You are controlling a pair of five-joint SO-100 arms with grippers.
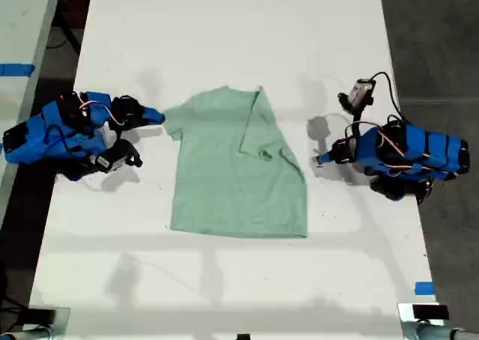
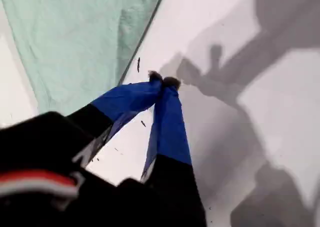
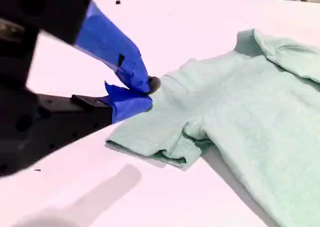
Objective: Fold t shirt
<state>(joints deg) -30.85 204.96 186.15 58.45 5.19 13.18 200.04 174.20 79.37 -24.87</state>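
— Where does the shirt (image 1: 232, 175) lie?

— Flat on the tabletop (image 1: 224, 25), about midway between our two arms, collar toward the far end in the exterior view.

— How much of the fold do we judge done?

— Only the start. On the exterior view's right, the sleeve (image 1: 262, 130) is turned in over the body, so that edge slants inward. On the exterior view's left, the other sleeve (image 3: 150, 132) is spread out, and the hem is not brought up. So we reckon one side fold is made; the second side and the lengthwise fold are left.

— And our first end effector (image 2: 164, 80)?

— Its jaws are together with nothing between them, over bare tabletop just beside the shirt's folded side, at the exterior view's right.

— Our second end effector (image 3: 147, 89)?

— At the exterior view's left, its tips are drawn together right at the edge of the spread sleeve. We cannot tell whether any cloth is caught between them; the sleeve lies flat, not lifted.

— So what comes next, in our judgement?

— Taking that sleeve and carrying it inward.
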